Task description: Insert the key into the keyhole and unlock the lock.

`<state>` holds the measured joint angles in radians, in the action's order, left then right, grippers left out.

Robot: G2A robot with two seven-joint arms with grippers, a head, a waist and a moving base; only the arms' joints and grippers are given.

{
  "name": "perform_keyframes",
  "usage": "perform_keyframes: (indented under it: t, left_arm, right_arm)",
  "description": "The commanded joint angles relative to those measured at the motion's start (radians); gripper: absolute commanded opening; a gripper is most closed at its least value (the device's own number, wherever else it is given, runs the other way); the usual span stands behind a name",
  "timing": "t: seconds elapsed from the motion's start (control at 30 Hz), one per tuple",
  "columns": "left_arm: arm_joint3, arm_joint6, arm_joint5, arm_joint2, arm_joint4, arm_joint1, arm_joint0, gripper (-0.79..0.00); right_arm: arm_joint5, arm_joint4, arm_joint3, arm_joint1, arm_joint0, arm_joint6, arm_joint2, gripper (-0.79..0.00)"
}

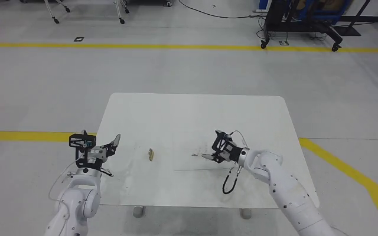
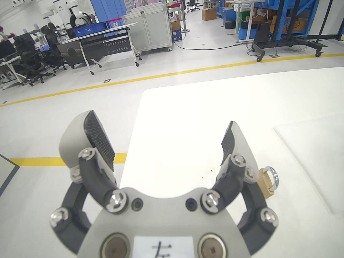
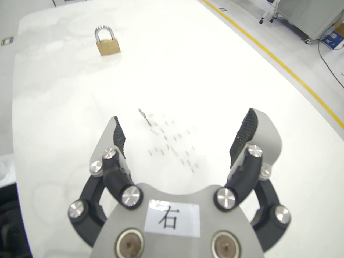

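Two arms, left jaws spread near brass lock (image 1: pixel 152 154), right jaws spread near thin key (image 3: pixel 144 117), white table (image 1: pixel 177 112).

Brass-looking lock (image 3: pixel 108 46) with shiny metal shackle; matt white table (image 3: pixel 188 54).

lock (image 3: pixel 107 45): 1 | key (image 3: pixel 143 116): 1 | table (image 1: pixel 195 115): 1 | left pincer (image 2: pixel 161 119) + right pincer (image 3: pixel 183 115): 2
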<state>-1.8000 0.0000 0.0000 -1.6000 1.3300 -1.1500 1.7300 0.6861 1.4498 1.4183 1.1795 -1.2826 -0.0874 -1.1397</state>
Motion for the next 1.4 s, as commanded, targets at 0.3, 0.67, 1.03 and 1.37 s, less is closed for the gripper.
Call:
perform_keyframes:
  t: [0.3,0.67,1.03,1.37]
  left_arm:
    - [0.000,0.000,0.000,0.000,0.000,0.000,0.000,0.000]
    - [0.000,0.000,0.000,0.000,0.000,0.000,0.000,0.000]
    - [0.000,0.000,0.000,0.000,0.000,0.000,0.000,0.000]
    - [0.000,0.000,0.000,0.000,0.000,0.000,0.000,0.000]
  right_arm:
    - [0.300,0.106,-0.155,0.013,0.216,-0.007,0.141,-0.262]
    - [0.326,0.070,-0.334,0.065,0.364,-0.010,0.293,-0.271]
    - [0.310,0.065,-0.481,0.108,0.452,0.017,0.385,-0.486]
    - [0.311,0.073,-0.551,0.128,0.491,0.068,0.424,-0.785]
